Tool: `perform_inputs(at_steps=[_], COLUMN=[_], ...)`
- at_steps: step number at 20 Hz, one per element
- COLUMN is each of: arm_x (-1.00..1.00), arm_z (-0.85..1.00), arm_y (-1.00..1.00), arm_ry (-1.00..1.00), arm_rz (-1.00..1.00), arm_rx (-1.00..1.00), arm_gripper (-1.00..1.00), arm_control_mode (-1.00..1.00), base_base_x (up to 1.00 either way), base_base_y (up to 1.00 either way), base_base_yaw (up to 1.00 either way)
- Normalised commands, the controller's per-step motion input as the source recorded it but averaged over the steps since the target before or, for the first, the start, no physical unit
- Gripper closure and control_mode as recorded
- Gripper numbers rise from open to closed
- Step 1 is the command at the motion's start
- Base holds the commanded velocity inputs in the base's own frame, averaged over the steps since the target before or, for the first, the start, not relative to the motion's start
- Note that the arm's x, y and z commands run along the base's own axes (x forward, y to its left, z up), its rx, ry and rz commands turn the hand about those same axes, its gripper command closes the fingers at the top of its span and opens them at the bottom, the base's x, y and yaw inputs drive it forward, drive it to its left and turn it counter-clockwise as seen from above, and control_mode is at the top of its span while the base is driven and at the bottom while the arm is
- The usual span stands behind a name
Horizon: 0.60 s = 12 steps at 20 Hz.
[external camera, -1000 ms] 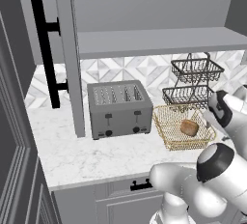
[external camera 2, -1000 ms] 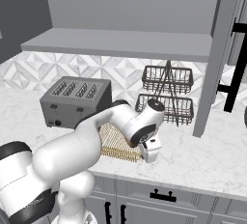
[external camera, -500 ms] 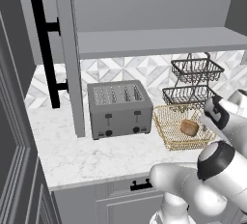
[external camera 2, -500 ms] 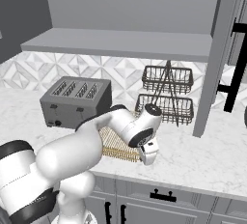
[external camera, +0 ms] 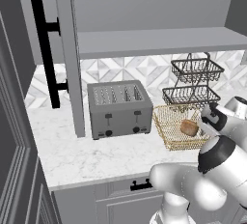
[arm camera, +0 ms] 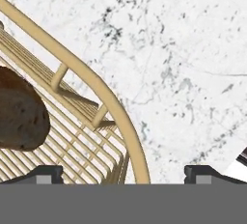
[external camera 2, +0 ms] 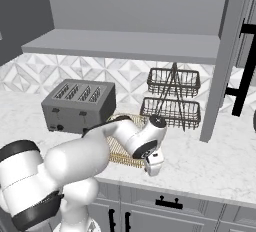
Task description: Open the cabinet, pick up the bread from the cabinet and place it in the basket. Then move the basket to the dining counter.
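Note:
The golden wire basket (external camera: 167,124) stands on the marble worktop right of the toaster. The brown bread (external camera: 189,128) lies inside it. The cabinet (external camera: 154,42) above is open, its door (external camera: 65,59) swung out to the left. In the hand view my gripper (arm camera: 123,174) is open and points down over the basket's right rim (arm camera: 112,108), which runs between the two fingertips (arm camera: 44,173). There the bread (arm camera: 19,112) sits to the left inside the mesh. In the right base view the gripper (external camera 2: 152,170) hangs low at the basket's (external camera 2: 118,151) near corner. The dining counter is out of view.
A grey toaster (external camera: 120,109) stands left of the basket. A dark two-tier wire rack (external camera: 193,80) stands just behind it against the tiled backsplash. The second cabinet door (external camera 2: 225,61) hangs open on the right. Drawers with black handles (external camera 2: 170,203) sit below the worktop edge.
The hand has sunk a little toward the basket's rim. The basket, the bread and the cabinet doors have stayed put, and the jaws have stayed open.

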Motion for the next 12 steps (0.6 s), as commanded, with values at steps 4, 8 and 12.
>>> perform_inputs(at_steps=[4, 8, 12], arm_x=[0.02, 0.0, 0.0], arm_z=[-0.18, -0.13, -0.14], arm_y=[0.03, 0.16, 0.29], arm_ry=[-0.03, 0.0, 0.0], arm_rz=[0.0, 0.0, 0.0], arm_rx=[0.0, 0.0, 0.0], arm_gripper=[-1.0, -1.0, 1.0], arm_control_mode=[-1.0, -1.0, -1.0], base_base_x=[0.0, 0.0, 0.0], base_base_y=[0.0, 0.0, 0.0], base_base_yaw=[0.0, 0.0, 0.0])
